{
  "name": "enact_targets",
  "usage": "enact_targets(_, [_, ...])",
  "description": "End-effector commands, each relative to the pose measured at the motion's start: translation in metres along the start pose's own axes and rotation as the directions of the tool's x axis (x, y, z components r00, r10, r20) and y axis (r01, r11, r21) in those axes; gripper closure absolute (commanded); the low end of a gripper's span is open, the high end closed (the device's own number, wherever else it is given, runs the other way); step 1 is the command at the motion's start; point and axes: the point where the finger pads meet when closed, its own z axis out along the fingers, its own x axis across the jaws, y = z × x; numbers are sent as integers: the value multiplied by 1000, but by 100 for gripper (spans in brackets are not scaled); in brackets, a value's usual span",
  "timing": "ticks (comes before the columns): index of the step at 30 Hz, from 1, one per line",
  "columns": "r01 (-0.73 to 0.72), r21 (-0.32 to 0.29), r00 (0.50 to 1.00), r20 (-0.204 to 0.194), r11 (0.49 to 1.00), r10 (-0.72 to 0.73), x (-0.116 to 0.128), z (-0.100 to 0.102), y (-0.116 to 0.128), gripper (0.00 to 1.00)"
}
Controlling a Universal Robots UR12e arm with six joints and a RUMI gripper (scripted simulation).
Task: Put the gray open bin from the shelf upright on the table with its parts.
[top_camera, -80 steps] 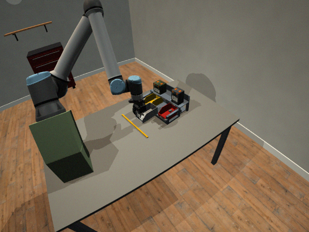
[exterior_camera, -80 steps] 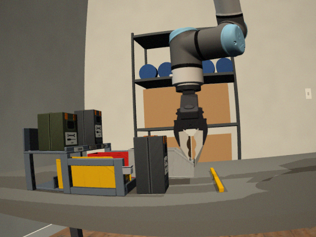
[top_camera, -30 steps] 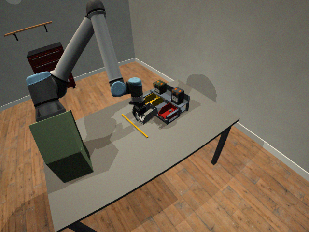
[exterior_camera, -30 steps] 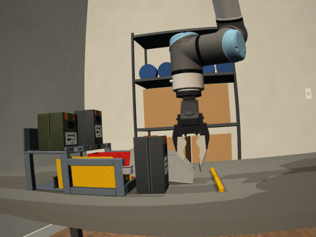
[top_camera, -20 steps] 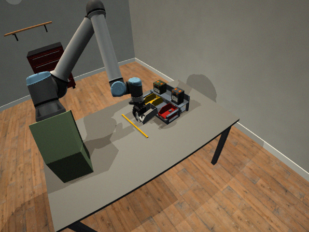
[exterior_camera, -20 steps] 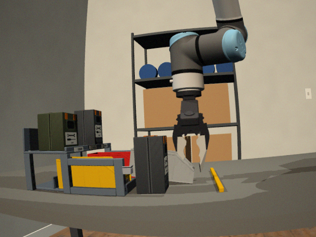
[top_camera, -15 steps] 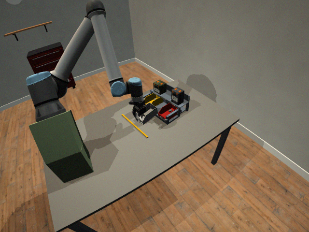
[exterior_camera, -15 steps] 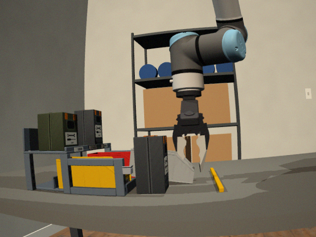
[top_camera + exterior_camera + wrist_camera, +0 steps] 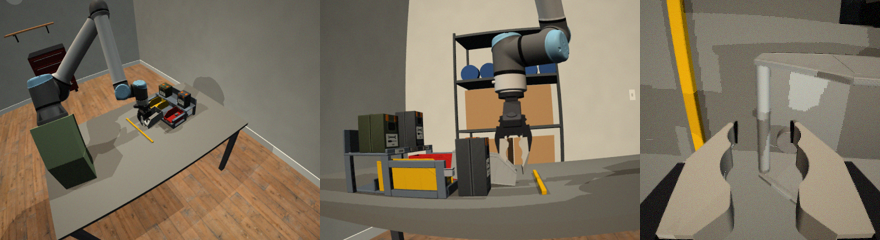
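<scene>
Gripper (image 9: 513,155) at centre frame, jaws parted, gripping nothing. Gray bin (image 9: 502,171) rests on table (image 9: 168,160), its wall edge between the fingers.

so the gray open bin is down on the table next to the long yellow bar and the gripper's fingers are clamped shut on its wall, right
Not quite. The gray open bin is on the table by the long yellow bar, but the gripper is open. The wrist view shows its fingers spread apart, clear of the bin's wall edge.
</scene>
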Motion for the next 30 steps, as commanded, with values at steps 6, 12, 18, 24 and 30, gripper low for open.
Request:
enact_targets(6, [0,0,1000,-1,1000,0,1,0,0,74])
enact_targets(12, [0,0,1000,-1,1000,0,0,-55,0,74])
enact_targets(18, [0,0,1000,-1,1000,0,0,-55,0,74])
enact_targets(24, [0,-1,1000,-2,1000,0,1,-61,0,74])
enact_targets(30, [0,0,1000,-1,1000,0,0,-90,0,74])
